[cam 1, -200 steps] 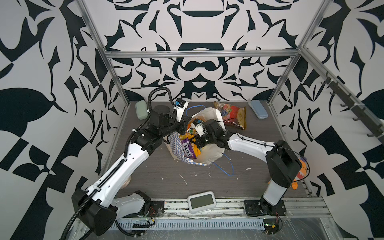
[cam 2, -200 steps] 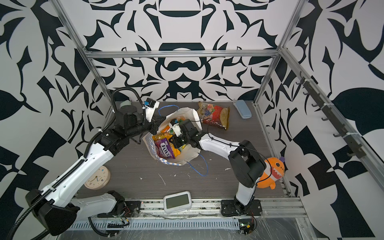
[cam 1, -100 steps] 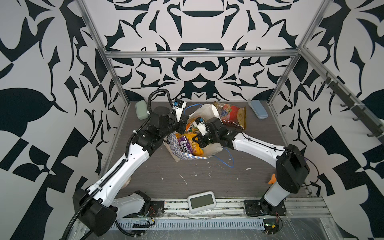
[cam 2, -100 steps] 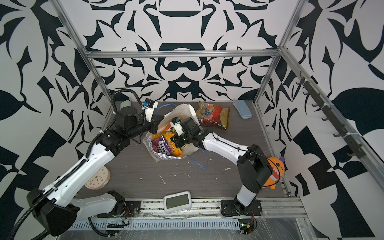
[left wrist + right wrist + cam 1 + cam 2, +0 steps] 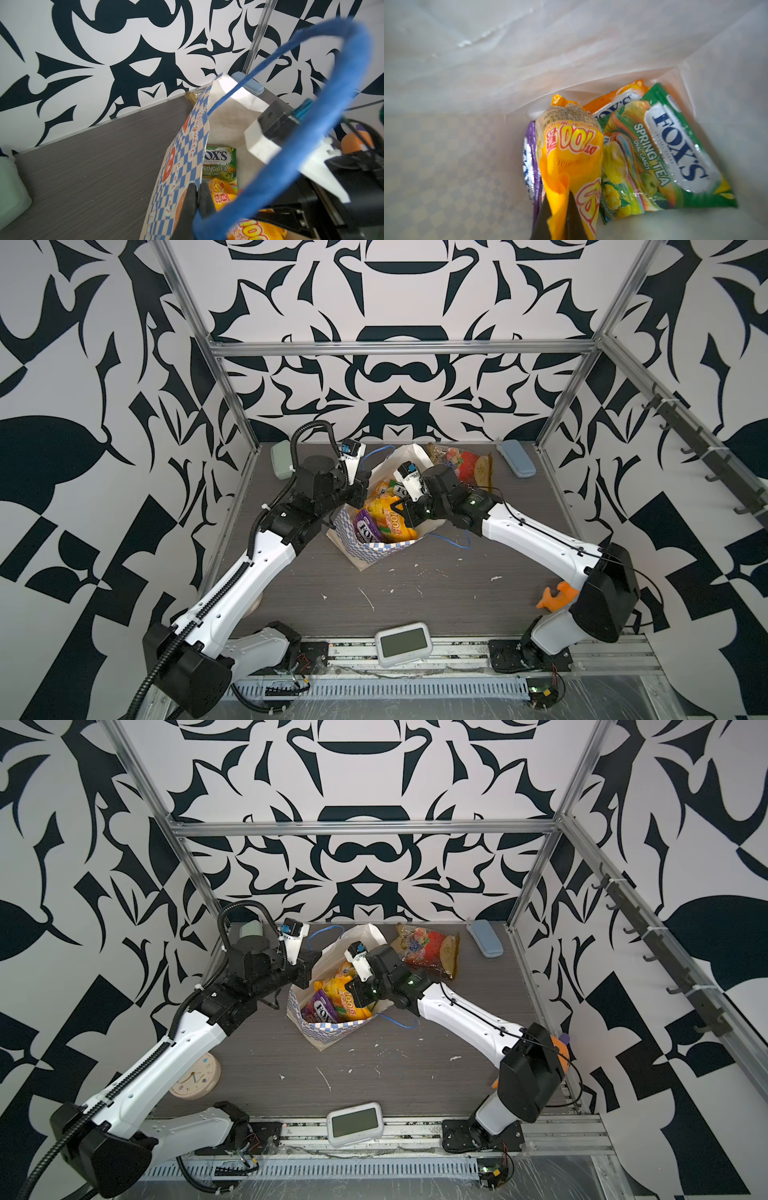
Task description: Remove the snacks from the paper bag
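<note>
The paper bag point(image 5: 376, 553) sits mid-table point(image 5: 436, 593) toward the back edge, with snack packets point(image 5: 386, 514) in it. A fruit-print packet point(image 5: 465, 462) lies behind it to the right. A case point(image 5: 516, 457) occupies the back right corner, a box point(image 5: 280, 459) the back left, and a clock point(image 5: 195, 1076) lies by the left edge.

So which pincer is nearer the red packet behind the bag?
Right. The right pincer is in the paper bag, on the side toward the red packet; the left pincer clamps the bag's opposite rim.

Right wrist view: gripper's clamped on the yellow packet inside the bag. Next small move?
Probably pull the right gripper back out of the paper bag: it is shut on the yellow packet, and the left gripper pinches the rim, holding it open.
</note>
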{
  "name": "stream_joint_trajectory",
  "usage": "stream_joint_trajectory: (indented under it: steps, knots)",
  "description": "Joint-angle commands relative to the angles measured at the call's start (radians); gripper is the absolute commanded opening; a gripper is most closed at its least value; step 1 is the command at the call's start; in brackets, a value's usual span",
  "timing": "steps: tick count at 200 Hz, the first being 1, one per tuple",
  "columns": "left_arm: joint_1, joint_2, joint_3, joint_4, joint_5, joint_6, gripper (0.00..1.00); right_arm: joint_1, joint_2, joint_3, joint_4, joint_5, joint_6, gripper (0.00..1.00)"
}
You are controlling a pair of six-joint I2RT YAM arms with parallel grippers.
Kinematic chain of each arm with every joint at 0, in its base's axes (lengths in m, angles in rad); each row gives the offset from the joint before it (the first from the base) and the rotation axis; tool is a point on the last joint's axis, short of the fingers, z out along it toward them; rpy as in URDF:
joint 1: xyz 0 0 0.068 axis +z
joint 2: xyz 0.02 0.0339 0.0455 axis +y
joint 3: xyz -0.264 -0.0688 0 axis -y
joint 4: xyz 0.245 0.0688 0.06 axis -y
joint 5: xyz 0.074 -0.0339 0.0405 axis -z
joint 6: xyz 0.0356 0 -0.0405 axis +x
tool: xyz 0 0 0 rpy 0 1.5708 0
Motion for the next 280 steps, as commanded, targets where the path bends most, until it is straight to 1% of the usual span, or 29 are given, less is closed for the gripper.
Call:
stream_joint_trajectory:
  steps: [1, 31, 57, 73, 140, 185, 256, 280]
  knots:
    - [0.000, -0.042, -0.013, 0.048, -0.010, 0.004, 0.00, 0.001, -0.087, 0.098, 0.082, 0.011, -0.002, 0.01]
    - [0.000, -0.041, -0.016, 0.055, -0.011, 0.004, 0.00, 0.000, -0.117, 0.135, 0.075, 0.026, -0.007, 0.01]
    - [-0.001, -0.044, -0.017, 0.056, -0.012, 0.005, 0.00, 0.000, -0.143, 0.178, 0.029, 0.046, -0.026, 0.01]
    - [0.000, -0.044, -0.017, 0.056, -0.017, 0.008, 0.00, 0.000, -0.160, 0.179, 0.040, 0.054, -0.029, 0.00]
    - [0.000, -0.054, -0.025, 0.068, -0.033, 0.005, 0.00, -0.001, -0.139, 0.193, 0.034, 0.058, -0.027, 0.00]
    - [0.001, -0.063, -0.043, 0.088, -0.083, 0.002, 0.00, 0.000, -0.139, 0.206, 0.034, 0.055, -0.033, 0.00]
    - [0.001, -0.067, -0.055, 0.105, -0.096, -0.001, 0.00, 0.000, -0.104, 0.305, 0.036, 0.029, -0.021, 0.00]
    - [0.001, -0.080, -0.065, 0.105, -0.129, 0.001, 0.00, -0.002, -0.105, 0.331, 0.028, 0.039, -0.030, 0.00]
